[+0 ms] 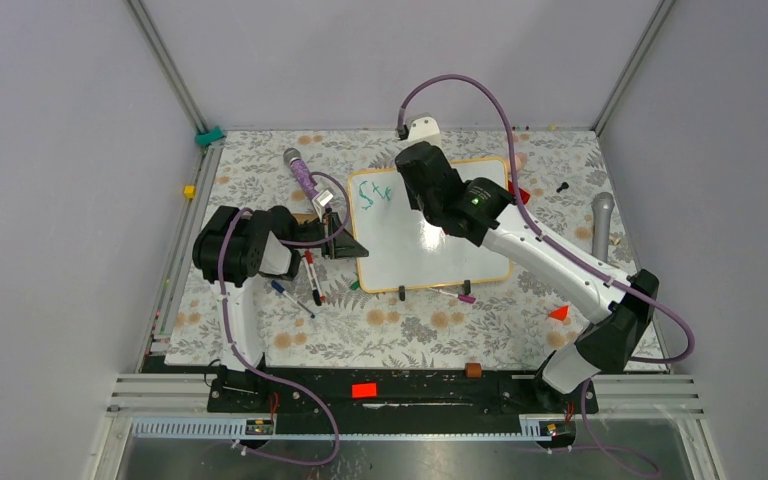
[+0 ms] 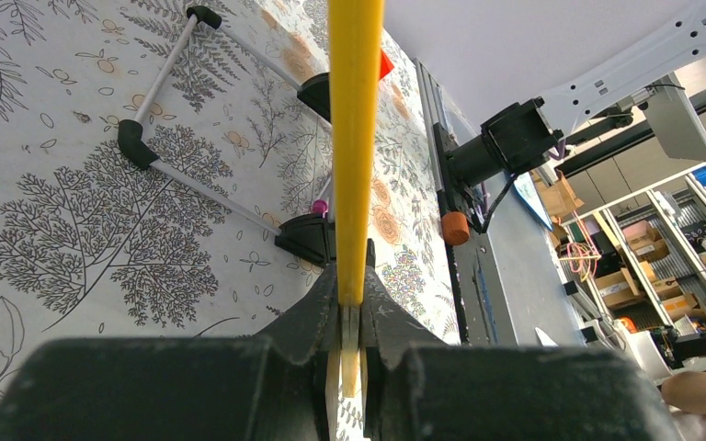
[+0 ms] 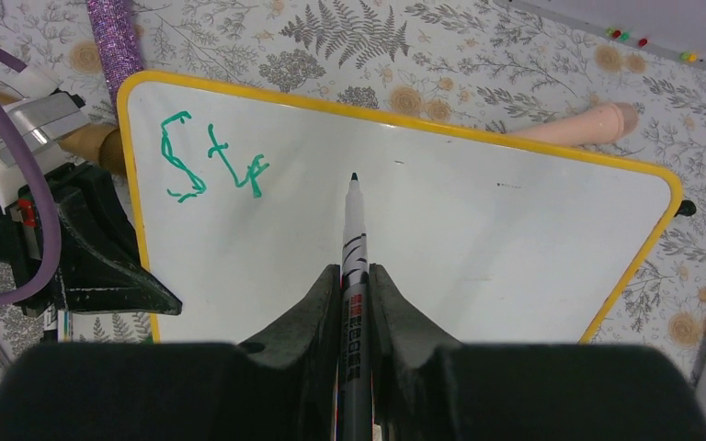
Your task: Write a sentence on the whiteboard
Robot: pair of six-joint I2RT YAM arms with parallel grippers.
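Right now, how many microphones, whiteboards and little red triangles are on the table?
microphones: 2, the purple microphone and the silver microphone
whiteboard: 1
red triangle: 1, nearer the front
total: 4

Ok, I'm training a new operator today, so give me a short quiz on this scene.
1. True or false: the right gripper is shut on a marker.
2. What does the left gripper clamp? A) the whiteboard edge B) a cup C) nothing
3. What colour is the writing?
Key: 1 true; 2 A; 3 green.
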